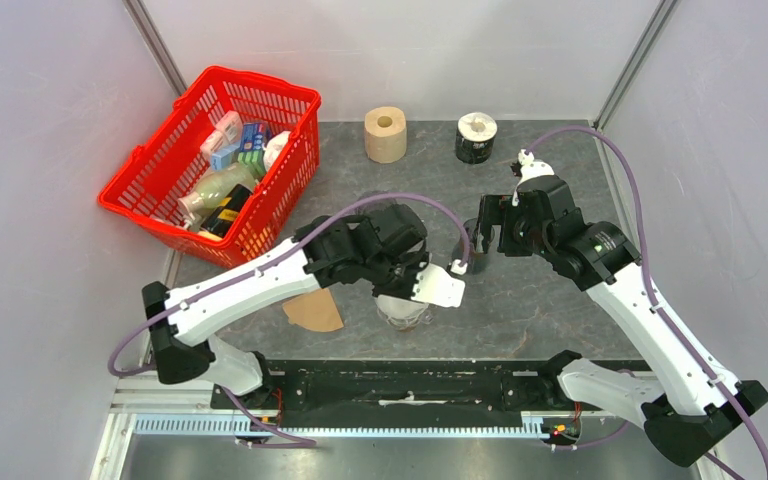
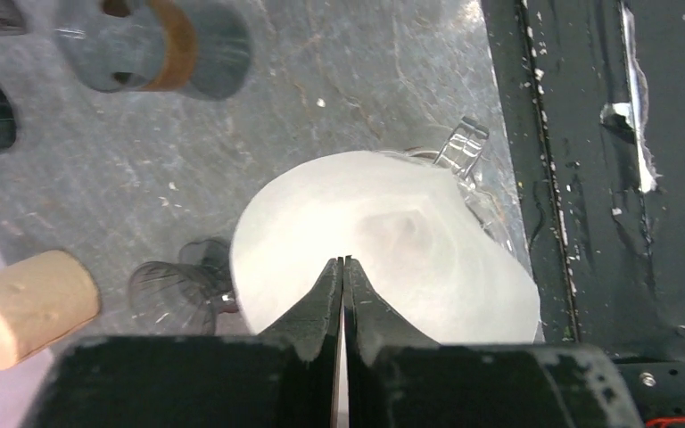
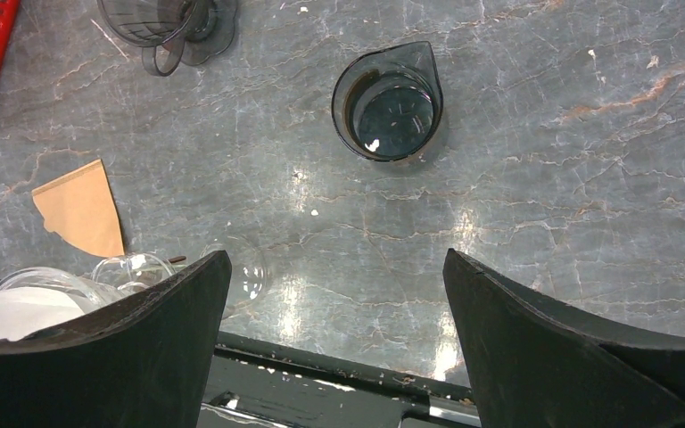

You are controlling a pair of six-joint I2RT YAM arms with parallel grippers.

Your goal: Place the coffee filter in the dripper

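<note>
My left gripper (image 2: 343, 261) is shut and empty, above a white paper coffee filter (image 2: 392, 241). The filter lies opened over the mouth of a clear glass dripper (image 2: 462, 143), whose handle and rim show past it. From above, the left gripper (image 1: 428, 282), filter (image 1: 444, 288) and dripper (image 1: 403, 312) are at the table's near middle. My right gripper (image 3: 334, 267) is open and empty, above bare table to the right of the dripper (image 3: 134, 270); it also shows in the top view (image 1: 486, 226).
A brown filter (image 1: 313, 312) lies flat left of the dripper. A smoky cup with a spout (image 3: 391, 105) and a second smoky dripper (image 3: 169, 27) stand further back. A red basket (image 1: 215, 165) is at the back left. A cork-coloured roll (image 1: 385, 133) and a black roll (image 1: 476, 138) stand at the back.
</note>
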